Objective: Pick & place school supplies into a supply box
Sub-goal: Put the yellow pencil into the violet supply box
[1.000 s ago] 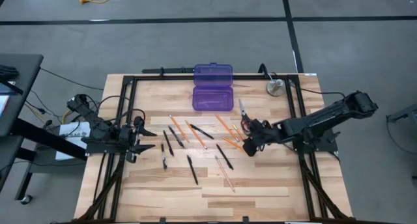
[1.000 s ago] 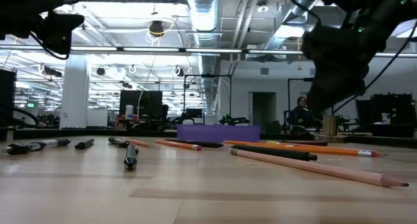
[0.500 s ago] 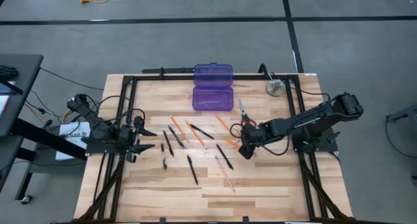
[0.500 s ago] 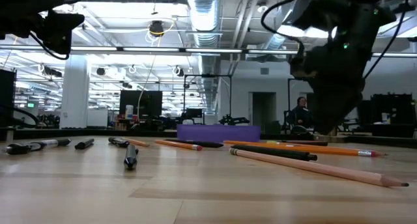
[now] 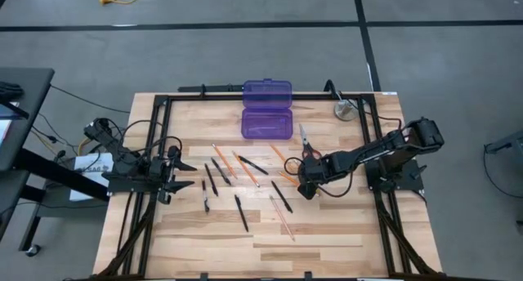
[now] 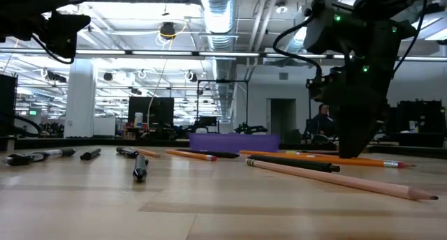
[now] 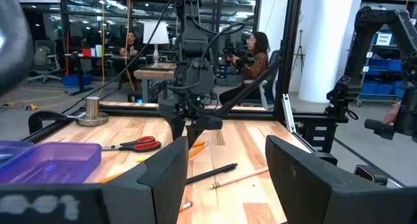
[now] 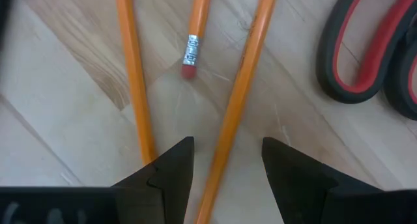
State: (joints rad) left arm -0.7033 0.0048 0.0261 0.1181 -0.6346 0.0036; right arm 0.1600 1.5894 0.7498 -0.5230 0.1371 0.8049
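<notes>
Orange pencils and black pens (image 5: pixel 245 171) lie scattered flat on the wooden table. The red-handled scissors (image 5: pixel 306 146) lie right of them. The purple supply box (image 5: pixel 266 122) sits at the far middle with its lid laid open. My right gripper (image 5: pixel 304 185) points down, low over the orange pencils beside the scissors. It is open, and its fingers stand on either side of one pencil (image 8: pixel 228 139); a second pencil (image 8: pixel 135 94) runs under one fingertip. I cannot tell whether it touches them. My left gripper (image 5: pixel 184 175) waits open at the table's left.
A round metal disc (image 5: pixel 344 110) stands at the far right corner. A black frame (image 5: pixel 163 134) runs along the table's edges. One long pencil (image 6: pixel 335 177) lies nearest the front in the low view. Bare wood (image 5: pixel 327 240) shows along the near edge.
My right gripper has come down toward the table and a little toward its left edge, tipping more steeply downward, until its fingertips hang just over the orange pencils. The supplies have stayed where they were.
</notes>
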